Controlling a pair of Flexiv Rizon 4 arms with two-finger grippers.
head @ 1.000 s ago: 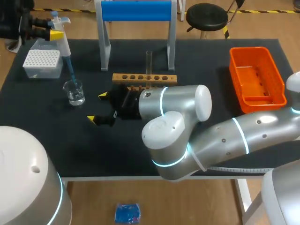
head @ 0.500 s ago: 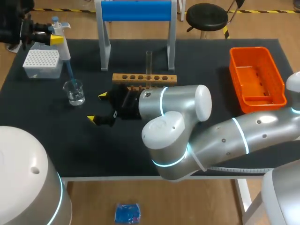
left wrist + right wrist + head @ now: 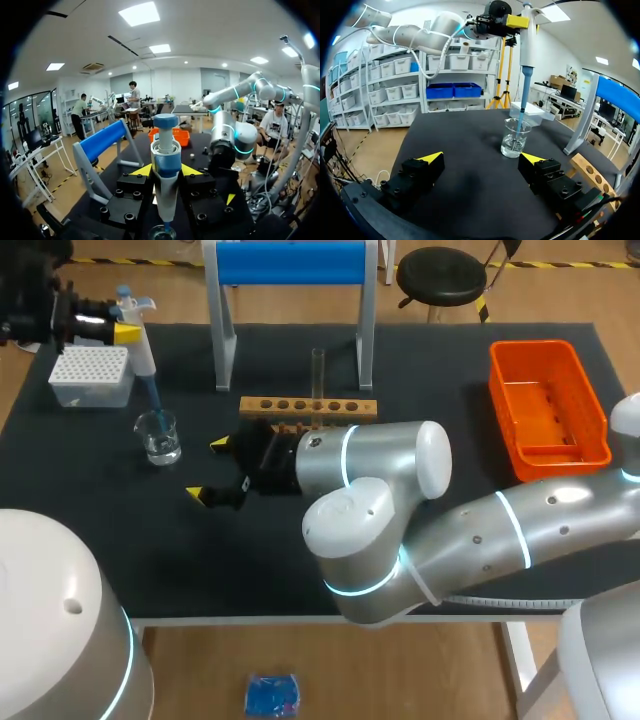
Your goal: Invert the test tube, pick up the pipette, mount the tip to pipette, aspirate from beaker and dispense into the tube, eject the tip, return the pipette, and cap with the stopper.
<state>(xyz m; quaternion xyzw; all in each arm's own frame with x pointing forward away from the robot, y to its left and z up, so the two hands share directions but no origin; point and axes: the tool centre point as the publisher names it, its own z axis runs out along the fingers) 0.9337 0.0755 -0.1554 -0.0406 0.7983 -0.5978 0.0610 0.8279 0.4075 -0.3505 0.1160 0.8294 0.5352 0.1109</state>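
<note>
My left gripper [image 3: 113, 326] is shut on the white pipette [image 3: 137, 345] and holds it upright at the table's far left. The pipette's blue tip [image 3: 152, 398] reaches down into the glass beaker [image 3: 159, 436], which holds a little clear liquid. In the left wrist view the pipette [image 3: 166, 172] stands between the yellow fingertips, with the beaker [image 3: 162, 233] under it. The test tube [image 3: 318, 372] stands upright in the wooden rack [image 3: 308, 407]. My right gripper [image 3: 208, 469] is open and low over the mat, right of the beaker [image 3: 514, 138].
A white tip box [image 3: 90, 375] sits behind the beaker at the far left. A blue-topped stand [image 3: 290, 262] rises behind the rack. An orange bin [image 3: 548, 405] is at the far right. My right arm [image 3: 400, 490] crosses the table's middle and front.
The left gripper with the pipette has sunk a little over the beaker, and the tip stays inside it. The right arm has not moved.
</note>
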